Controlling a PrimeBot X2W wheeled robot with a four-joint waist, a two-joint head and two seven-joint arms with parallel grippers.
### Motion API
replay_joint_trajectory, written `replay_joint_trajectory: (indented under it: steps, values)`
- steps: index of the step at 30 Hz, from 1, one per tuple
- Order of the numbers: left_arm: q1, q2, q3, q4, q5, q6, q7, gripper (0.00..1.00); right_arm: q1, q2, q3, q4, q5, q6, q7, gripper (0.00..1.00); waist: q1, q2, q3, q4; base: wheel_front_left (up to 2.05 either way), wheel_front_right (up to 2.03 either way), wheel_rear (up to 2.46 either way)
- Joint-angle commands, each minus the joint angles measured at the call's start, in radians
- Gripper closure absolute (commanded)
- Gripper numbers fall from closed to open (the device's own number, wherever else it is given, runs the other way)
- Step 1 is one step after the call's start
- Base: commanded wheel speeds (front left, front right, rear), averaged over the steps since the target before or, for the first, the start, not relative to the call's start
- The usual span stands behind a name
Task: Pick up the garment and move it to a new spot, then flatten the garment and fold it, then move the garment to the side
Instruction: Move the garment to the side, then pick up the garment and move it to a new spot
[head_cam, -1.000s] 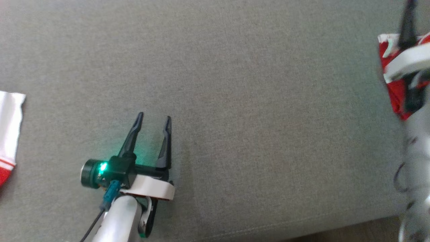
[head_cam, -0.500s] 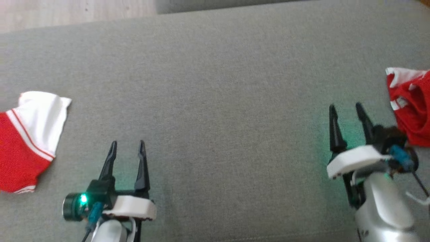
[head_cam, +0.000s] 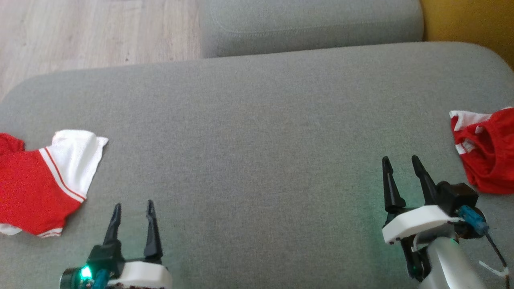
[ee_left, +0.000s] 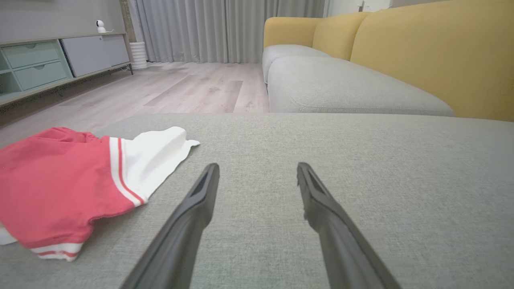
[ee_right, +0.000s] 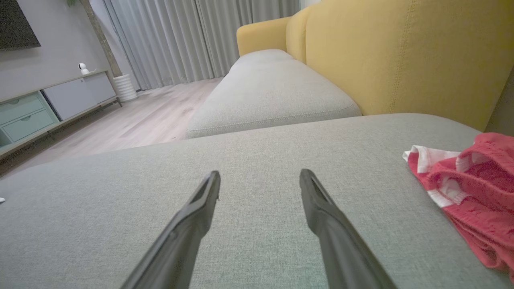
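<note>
Has drawn the right tool (head_cam: 400, 158) back off the crumpled red garment (head_cam: 488, 160) at the right edge of the sofa cushion (head_cam: 257, 132), and tilted the head camera up. Holds it and the left tool (head_cam: 133, 204) spread, empty. Seems to have folded and set aside that garment. Probably yet to lift, flatten and fold the red-and-white one, far left.

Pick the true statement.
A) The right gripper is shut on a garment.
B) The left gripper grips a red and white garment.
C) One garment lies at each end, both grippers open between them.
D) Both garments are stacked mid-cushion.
C: the flat garment lies at the left end of the cushion, the bunched garment at the right end, and the left gripper and right gripper stand open and empty between them.
</note>
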Motion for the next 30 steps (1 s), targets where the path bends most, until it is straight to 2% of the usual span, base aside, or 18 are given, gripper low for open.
replay_joint_trajectory:
  steps: [1,11,16,25,30]
  values:
    - [-0.013,0.004,0.049,-0.031,0.005,-0.001,-0.005,0.0,-0.013,-0.001,0.027,-0.041,0.011,0.004,-0.007,0.0,0.0002,-0.0001,-0.018,0.0,0.0,0.0,0.0]
    - [0.022,0.004,0.078,-0.045,-0.001,-0.002,-0.005,0.0,0.017,-0.001,0.049,-0.061,0.049,0.004,-0.007,0.0,0.0002,-0.0001,-0.038,-0.004,0.0,0.0,0.0]
    - [0.017,0.004,0.075,-0.045,-0.013,0.004,-0.005,0.0,0.015,-0.001,0.064,-0.06,0.037,0.004,-0.007,0.0,0.0002,-0.0001,-0.02,0.015,0.0,0.0,0.0]
    - [0.003,0.004,0.111,-0.053,-0.047,0.038,-0.005,0.0,0.01,-0.001,0.146,-0.085,0.032,0.004,-0.007,0.0,0.0002,-0.0001,0.042,0.138,0.0,0.0,0.0]
    - [0.009,0.004,0.165,-0.063,-0.062,0.055,-0.005,0.0,-0.001,-0.001,0.2,-0.087,0.03,0.004,-0.007,0.0,0.0002,-0.0001,0.066,0.239,0.0,0.0,0.0]
